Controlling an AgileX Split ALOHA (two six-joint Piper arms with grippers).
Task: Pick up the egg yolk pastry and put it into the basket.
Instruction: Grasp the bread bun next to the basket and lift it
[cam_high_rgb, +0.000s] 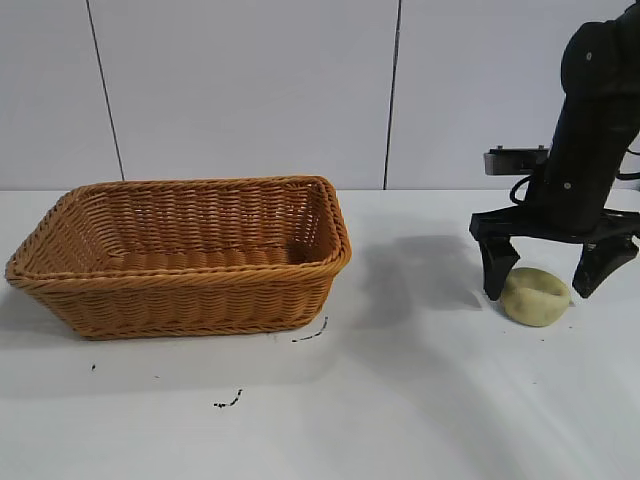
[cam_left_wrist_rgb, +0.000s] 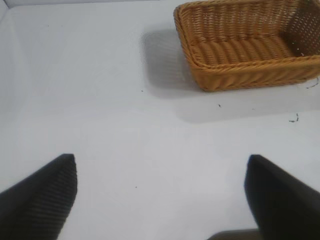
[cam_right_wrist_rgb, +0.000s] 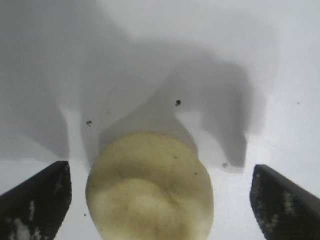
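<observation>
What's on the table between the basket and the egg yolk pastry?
Only bare white table in the exterior view: nothing stands between the basket and the egg yolk pastry, which sits inside the open right gripper.

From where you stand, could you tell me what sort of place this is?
Probably a lab test bench: a bare white table against plain panelled walls, holding only a wicker basket and an egg yolk pastry, with the right gripper open around it.

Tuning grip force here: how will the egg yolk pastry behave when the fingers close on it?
The egg yolk pastry looks soft: its dented top suggests it may squash under a firm pinch. Its matte surface probably won't slip. Its rounded shape could let it roll if one finger of the open right gripper touches first.
</observation>
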